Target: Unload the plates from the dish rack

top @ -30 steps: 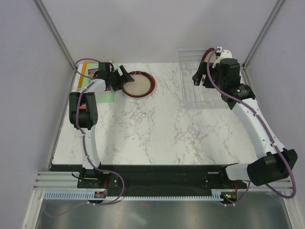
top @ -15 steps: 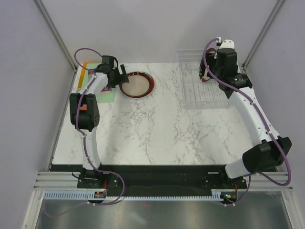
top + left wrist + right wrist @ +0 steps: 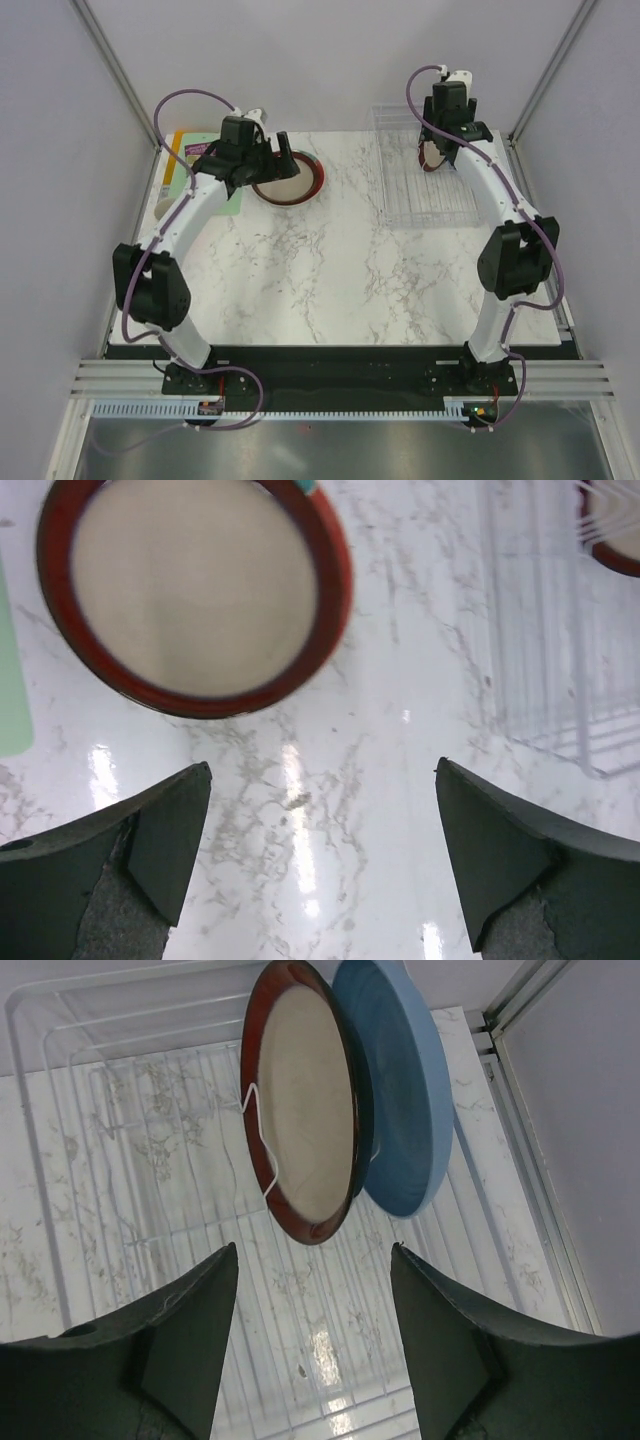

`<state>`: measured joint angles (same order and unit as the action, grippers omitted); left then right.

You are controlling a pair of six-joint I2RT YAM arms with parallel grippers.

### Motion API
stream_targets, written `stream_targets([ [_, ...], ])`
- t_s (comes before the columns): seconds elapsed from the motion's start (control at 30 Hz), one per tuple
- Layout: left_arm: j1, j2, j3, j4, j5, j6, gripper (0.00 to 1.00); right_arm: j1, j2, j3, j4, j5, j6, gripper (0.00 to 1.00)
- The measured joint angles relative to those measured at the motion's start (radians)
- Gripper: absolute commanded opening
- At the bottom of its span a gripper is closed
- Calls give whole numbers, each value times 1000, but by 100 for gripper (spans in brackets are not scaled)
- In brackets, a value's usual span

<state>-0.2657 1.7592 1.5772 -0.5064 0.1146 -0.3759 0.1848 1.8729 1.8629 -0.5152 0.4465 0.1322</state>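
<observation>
A dark red-rimmed plate with a cream centre lies flat on the marble table at the back left; it also shows in the left wrist view. My left gripper hovers over its near edge, open and empty. The clear dish rack stands at the back right. In it a second red-rimmed cream plate stands upright, with a light blue plate right behind it. My right gripper is open and empty above the rack floor, just in front of these two plates.
A green book with an orange stripe lies at the table's back left, beside the flat plate. The grey enclosure walls stand close behind the rack. The rack's near end shows at the right of the left wrist view.
My left gripper has risen and shifted right over the flat plate. My right arm has swung toward the rack's far end, and its gripper now faces the upright plates.
</observation>
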Motion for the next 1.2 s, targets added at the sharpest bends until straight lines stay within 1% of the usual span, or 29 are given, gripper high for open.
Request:
stream_targets([
  [0.1, -44, -120, -79, 39, 26, -3, 100, -13, 90, 53, 3, 24, -8, 66],
  [0.17, -58, -177, -127, 61, 43, -9, 100, -23, 146, 94, 0, 42, -14, 66],
  [0.33, -61, -271, -233, 85, 53, -24, 100, -43, 232, 157, -3, 89, -31, 66],
  [0.53, -67, -343, -318, 122, 66, -48, 100, -60, 287, 187, 16, 109, -32, 64],
  [0.57, -71, -351, -327, 129, 70, -52, 100, -62, 296, 189, 27, 110, -32, 62],
  [0.7, -92, -359, -344, 156, 73, -63, 100, -65, 354, 230, 52, 114, -33, 62],
  [0.8, -102, -360, -359, 172, 75, -69, 100, -65, 401, 263, 66, 113, -33, 56],
  [0.87, -105, -359, -372, 176, 76, -72, 100, -65, 428, 284, 70, 133, -42, 56],
  [0.9, -106, -359, -377, 177, 76, -72, 100, -66, 438, 297, 70, 141, -45, 50],
  [0.93, -106, -360, -383, 179, 76, -73, 100, -66, 448, 307, 73, 145, -47, 35],
  [1.0, -107, -360, -393, 181, 76, -76, 100, -69, 459, 316, 82, 166, -57, 19],
  [1.03, -108, -360, -397, 182, 76, -77, 100, -73, 460, 317, 85, 159, -55, 4],
  [1.1, -109, -360, -407, 187, 75, -80, 100, -74, 456, 326, 101, 128, -59, 0],
  [1.2, -113, -361, -417, 189, 75, -82, 100, -61, 454, 326, 105, 144, -111, 0],
])
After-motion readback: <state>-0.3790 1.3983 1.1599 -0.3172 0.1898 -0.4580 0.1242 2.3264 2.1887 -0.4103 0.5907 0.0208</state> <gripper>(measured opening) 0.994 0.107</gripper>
